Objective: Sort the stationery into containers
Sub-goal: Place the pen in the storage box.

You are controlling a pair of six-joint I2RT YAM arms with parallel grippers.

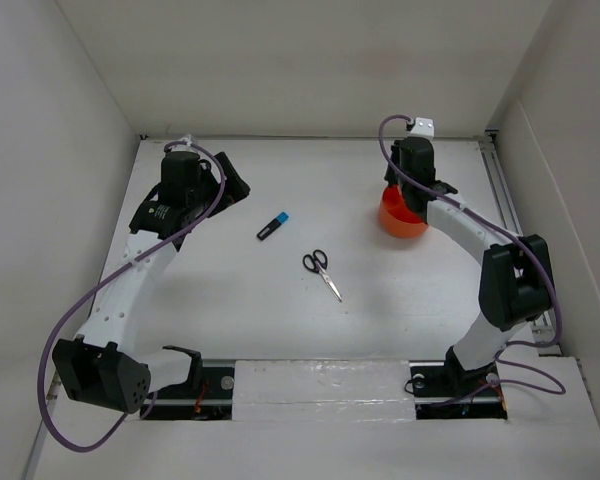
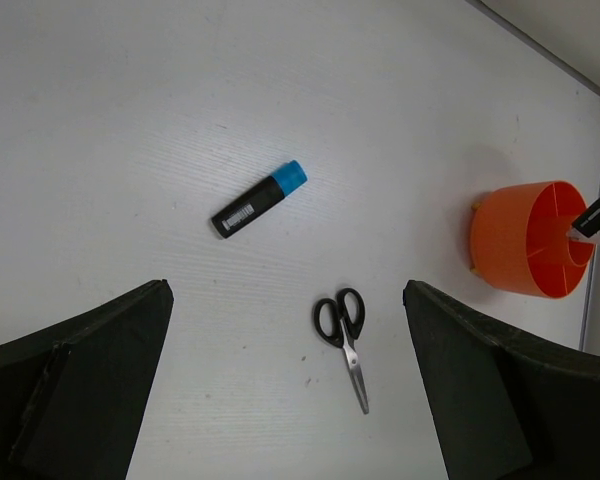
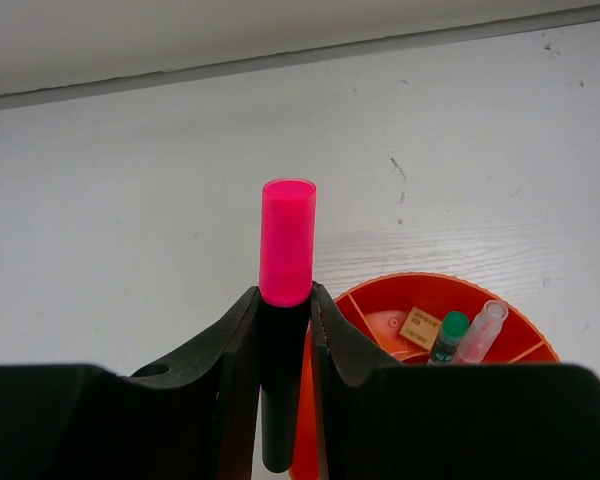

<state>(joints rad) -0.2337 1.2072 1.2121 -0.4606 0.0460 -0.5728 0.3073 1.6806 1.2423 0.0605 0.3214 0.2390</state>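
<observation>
**Highlighter clamped over the tub; marker and scissors loose on the table**

Top view: The orange tub (image 1: 402, 222) stands on the white table (image 1: 280, 330), on its far right part. The right pincer (image 1: 408, 195) hangs directly above the tub's far rim, and the wrist hides part of that rim. The blue-capped black marker (image 1: 273, 227) lies flat well left of the tub. The black-handled scissors (image 1: 321, 272) lie left of the tub and nearer the arm bases, closed, with the blades pointing toward the bases. The left pincer (image 1: 230, 186) sits further left of the tub than the marker and is not touching anything.

Left wrist view: The left pincer (image 2: 287, 288) is spread fully wide, with the scissors on the table showing between its two dark fingers (image 2: 90, 370). It holds nothing. The marker (image 2: 259, 199) and scissors (image 2: 344, 340) lie apart from each other, both left of the tub (image 2: 515, 240). A dark part shows at the tub's far rim, but it is too small to identify.

Right wrist view: The right pincer (image 3: 283, 300) is clenched on the black body of the pink-and-black highlighter (image 3: 286, 245), which stands upright with its pink cap above the fingertips. The tub (image 3: 440, 278) is just below and to the right. Its dividers (image 3: 355, 310) are visible. One compartment holds a small tan piece (image 3: 420, 326), a green-capped pen (image 3: 448, 335) and a clear-capped pen (image 3: 480, 330). The highlighter's lower end is at the tub's left rim. Whether it is inside a compartment cannot be told.
</observation>
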